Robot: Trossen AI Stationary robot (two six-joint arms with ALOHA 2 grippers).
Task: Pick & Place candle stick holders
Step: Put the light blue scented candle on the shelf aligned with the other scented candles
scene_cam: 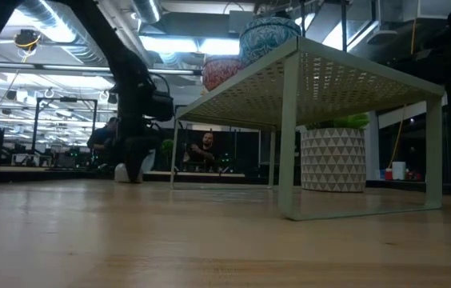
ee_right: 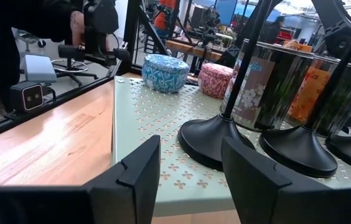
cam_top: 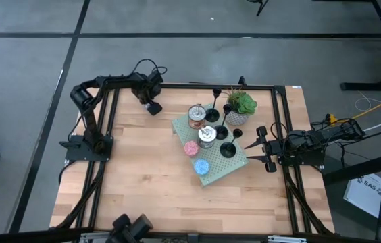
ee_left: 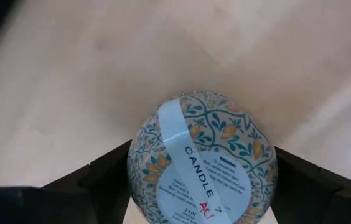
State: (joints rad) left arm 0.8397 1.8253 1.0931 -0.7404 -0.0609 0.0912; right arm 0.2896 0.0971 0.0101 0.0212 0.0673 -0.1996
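The counter (cam_top: 143, 175) is pale wood planking inside a black frame, on a grey floor crossed by dark seams; the low view looks across it into a workshop with ceiling ducts, strip lights and a seated person (scene_cam: 204, 150) far behind. A pale green perforated rack (cam_top: 234, 165) stands just off the counter's middle, toward 1 o'clock; the three candle stick holders (cam_top: 221, 132) stand on it in a row along its 2 o'clock side, between two silver tins (cam_top: 197, 115) and a potted plant (cam_top: 240, 104), with a pink candle (cam_top: 190, 148) and a blue candle (cam_top: 201, 166) toward 7 o'clock. The right end effector (cam_top: 263, 148) sits at the rack's 3 o'clock edge, released, its fingers spread and level with the nearest holder's base (ee_right: 216, 140) without touching it. The left end effector (cam_top: 153, 106) is low at the counter's 11 o'clock corner, well apart from the rack, clasped around a patterned candle tin (ee_left: 203, 162); the tin's lower edge and label run out of the wrist picture. From the low view parts of the holders' stems show above the rack's top, and only the plant's pot (scene_cam: 333, 160) shows behind its legs; in the right wrist view the holders' stems are cut off at the top.
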